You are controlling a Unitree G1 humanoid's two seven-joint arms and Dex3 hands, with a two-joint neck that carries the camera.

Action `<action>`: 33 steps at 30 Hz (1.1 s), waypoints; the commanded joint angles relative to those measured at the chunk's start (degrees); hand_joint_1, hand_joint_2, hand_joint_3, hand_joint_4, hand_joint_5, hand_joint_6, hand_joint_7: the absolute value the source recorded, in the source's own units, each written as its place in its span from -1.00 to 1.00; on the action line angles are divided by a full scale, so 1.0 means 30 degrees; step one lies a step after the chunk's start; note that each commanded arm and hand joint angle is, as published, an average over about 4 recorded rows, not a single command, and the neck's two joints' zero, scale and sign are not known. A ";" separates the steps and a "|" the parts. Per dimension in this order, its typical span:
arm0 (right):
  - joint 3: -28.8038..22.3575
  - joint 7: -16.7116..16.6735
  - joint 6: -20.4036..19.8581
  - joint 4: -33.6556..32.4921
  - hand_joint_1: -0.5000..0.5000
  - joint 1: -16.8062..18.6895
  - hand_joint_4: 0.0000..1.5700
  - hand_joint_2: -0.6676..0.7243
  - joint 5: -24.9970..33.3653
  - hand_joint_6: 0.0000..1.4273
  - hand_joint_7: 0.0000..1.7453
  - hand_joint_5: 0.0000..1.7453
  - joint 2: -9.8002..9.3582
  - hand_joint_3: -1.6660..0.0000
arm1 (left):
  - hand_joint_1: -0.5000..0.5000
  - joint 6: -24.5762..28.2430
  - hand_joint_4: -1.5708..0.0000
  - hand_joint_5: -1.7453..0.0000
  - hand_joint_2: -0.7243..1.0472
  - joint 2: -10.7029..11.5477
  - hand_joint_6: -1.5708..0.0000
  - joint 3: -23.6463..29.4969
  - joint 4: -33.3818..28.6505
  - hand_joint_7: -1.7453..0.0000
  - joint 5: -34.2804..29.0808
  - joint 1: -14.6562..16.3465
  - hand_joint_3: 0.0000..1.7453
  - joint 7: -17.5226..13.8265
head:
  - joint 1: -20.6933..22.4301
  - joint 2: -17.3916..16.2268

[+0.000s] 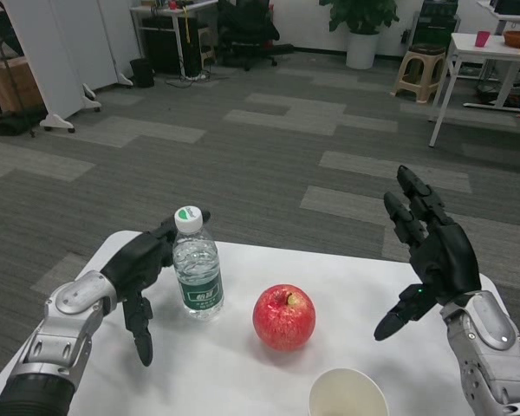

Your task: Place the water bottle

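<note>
Two black robot hands are hovering over a white bench (243, 373) in a large carpeted room. The water bottle (197, 274) is standing upright on the bench toward its left side, white cap on top and green label facing the camera. The left hand (143, 264) is sitting just beside the bottle on its left, fingers spread and released, one pointing down toward the benchtop and another reaching behind the cap; whether that finger is grazing the bottle is hard to make out from this angle. A red apple (283, 317) is resting near the bottle on its right, apart from it. A white paper cup (347, 394) is showing at the bench's near edge, partly cut off by the frame. The right hand (429, 251) is waiting raised above the bench's right side, open and holding nothing.
</note>
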 commanded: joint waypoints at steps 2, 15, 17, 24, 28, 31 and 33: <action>-0.0077 -0.0027 0.0115 0.0108 -0.92 -0.0285 -1.00 0.45 0.0012 -1.00 -1.00 -1.00 -0.0054 1.00 | -1.00 -0.1410 1.00 0.47 -0.90 0.0058 1.00 0.1015 -0.0042 0.76 -0.1330 0.0164 -0.90 0.1397 | 0.0143 0.0192; -0.0092 -0.0012 -0.0149 0.0020 -0.92 -0.0329 -1.00 0.52 0.0890 -1.00 -1.00 -1.00 -0.0355 1.00 | -1.00 -0.1139 1.00 0.88 -0.87 0.0937 1.00 0.3644 -0.3059 0.76 -0.3945 -0.0993 -0.90 0.2723 | -0.1652 0.5540; -0.0092 -0.0012 -0.0442 -0.0097 -0.92 -0.0358 -1.00 0.55 0.1271 -1.00 -1.00 -1.00 -0.0399 1.00 | -1.00 -0.0758 1.00 0.88 -0.82 0.0980 1.00 0.3761 -0.3206 0.76 -0.4414 -0.1154 -0.90 0.2723 | -0.1963 0.5854; -0.0824 -0.0437 -0.1643 -0.0998 -0.92 -0.0329 -1.00 0.55 0.2004 -1.00 -1.00 -1.00 -0.0486 1.00 | -1.00 0.0260 1.00 1.00 -0.80 0.1413 1.00 0.3849 -0.3601 0.76 -0.4780 -0.1674 -0.90 0.2701 | -0.2986 0.5354; -0.1205 -0.0503 -0.1672 -0.1210 -0.92 -0.0168 -1.00 0.55 0.1974 -1.00 -1.00 -1.00 -0.0399 1.00 | -1.00 0.0656 1.00 1.00 -0.80 0.1698 1.00 0.3637 -0.3536 0.76 -0.5058 -0.1872 -0.90 0.2664 | -0.3637 0.4389; -0.1484 -0.0562 -0.1709 -0.1364 -0.92 -0.0109 -1.00 0.55 0.1930 -1.00 -1.00 -1.00 -0.0318 1.00 | -1.00 0.0663 1.00 1.00 -0.80 0.1867 1.00 0.3490 -0.3440 0.76 -0.5124 -0.1975 -0.90 0.2664 | -0.4263 0.3666; -0.1645 -0.0605 -0.1775 -0.1467 -0.92 -0.0065 -1.00 0.55 0.1901 -1.00 -1.00 -1.00 -0.0281 1.00 | -1.00 0.0663 1.00 1.00 -0.80 0.1933 1.00 0.3424 -0.3426 0.76 -0.5153 -0.1989 -0.90 0.2664 | -0.4596 0.3154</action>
